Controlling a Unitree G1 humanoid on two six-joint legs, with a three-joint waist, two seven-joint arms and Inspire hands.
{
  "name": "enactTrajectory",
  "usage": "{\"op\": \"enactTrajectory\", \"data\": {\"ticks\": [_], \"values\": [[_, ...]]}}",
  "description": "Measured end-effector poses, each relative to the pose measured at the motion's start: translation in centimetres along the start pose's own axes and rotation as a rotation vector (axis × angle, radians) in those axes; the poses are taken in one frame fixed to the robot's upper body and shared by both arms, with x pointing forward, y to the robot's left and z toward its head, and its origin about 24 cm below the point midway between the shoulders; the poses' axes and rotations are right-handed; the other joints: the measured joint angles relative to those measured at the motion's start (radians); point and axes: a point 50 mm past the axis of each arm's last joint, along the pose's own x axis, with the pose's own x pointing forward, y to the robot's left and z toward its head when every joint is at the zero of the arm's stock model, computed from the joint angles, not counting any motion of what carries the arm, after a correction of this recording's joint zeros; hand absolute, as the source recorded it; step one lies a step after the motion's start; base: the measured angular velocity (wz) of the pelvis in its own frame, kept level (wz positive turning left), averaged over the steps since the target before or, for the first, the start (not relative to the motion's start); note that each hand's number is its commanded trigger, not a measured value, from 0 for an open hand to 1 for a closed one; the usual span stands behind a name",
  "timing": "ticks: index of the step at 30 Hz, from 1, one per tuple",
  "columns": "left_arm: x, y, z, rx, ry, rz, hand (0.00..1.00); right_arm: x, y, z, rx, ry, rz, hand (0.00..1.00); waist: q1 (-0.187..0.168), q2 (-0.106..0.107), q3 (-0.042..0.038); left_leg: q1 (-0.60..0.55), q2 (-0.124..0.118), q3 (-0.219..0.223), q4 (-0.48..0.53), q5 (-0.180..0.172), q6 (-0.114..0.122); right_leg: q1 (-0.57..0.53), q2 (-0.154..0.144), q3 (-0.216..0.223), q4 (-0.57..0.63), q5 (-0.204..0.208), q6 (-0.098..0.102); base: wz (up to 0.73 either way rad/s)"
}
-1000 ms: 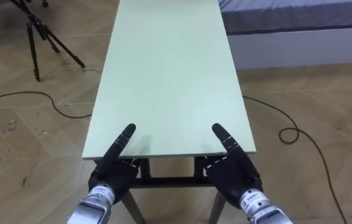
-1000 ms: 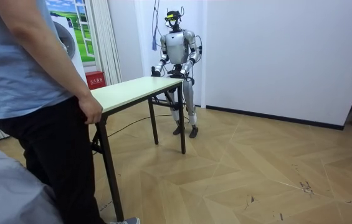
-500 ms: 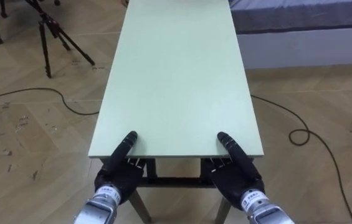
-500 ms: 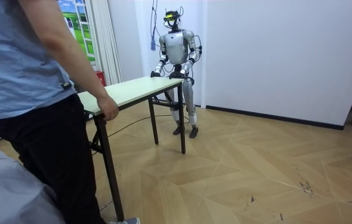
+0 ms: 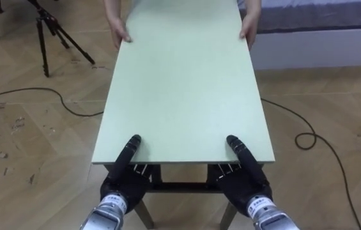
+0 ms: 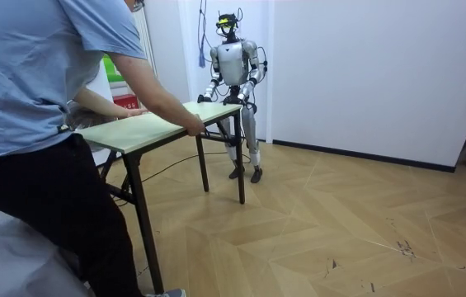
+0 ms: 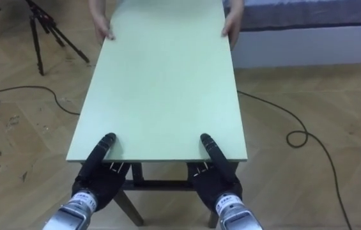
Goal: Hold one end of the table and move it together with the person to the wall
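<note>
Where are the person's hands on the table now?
In the left eye view, the person's hands hold the far end of the table, one on each long edge.

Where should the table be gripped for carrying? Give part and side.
The table by its near short edge, from the robot's end, near each corner, where the left hand and right hand are. The top is long and narrow, and the person's hands hold the far end, so the opposite end should balance it.
</note>
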Motion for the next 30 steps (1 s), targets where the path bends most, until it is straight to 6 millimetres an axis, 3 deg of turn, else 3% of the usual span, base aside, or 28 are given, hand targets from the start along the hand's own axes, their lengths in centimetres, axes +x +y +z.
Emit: {"op": "enactTrajectory", "data": {"ticks": [14,22,28,30], "values": [[0.0,-0.4,-0.5,0.006,-0.013,-0.018,1.00,0.0,0.5,0.3,-0.026,-0.031,0.023,1.00,-0.001,-0.002,0.0001,-0.020,0.000,0.003,0.004,0.000,0.000,-0.017,0.001,-0.005,0.000,0.000,0.000,0.00],[-0.8,-1.6,-0.3,0.015,-0.043,-0.088,1.00,-0.5,1.5,0.4,-0.033,-0.060,0.106,1.00,-0.006,-0.001,-0.0013,-0.037,-0.001,0.008,0.010,0.000,0.000,-0.043,0.001,-0.004,0.012,0.001,-0.001,-0.04],[-1.2,-2.3,0.1,0.020,-0.047,-0.123,1.00,-0.8,1.8,0.4,-0.007,-0.063,0.147,1.00,-0.012,-0.005,-0.0061,-0.035,-0.001,0.009,0.009,0.000,0.000,-0.045,0.001,-0.001,0.015,0.001,-0.001,-0.03],[-1.6,-2.3,0.2,0.021,-0.049,-0.134,1.00,-0.9,1.8,0.3,-0.004,-0.063,0.158,1.00,-0.015,-0.004,-0.0109,-0.033,0.000,0.009,0.008,0.000,0.000,-0.045,0.002,-0.001,0.016,0.001,-0.001,-0.09]]}}
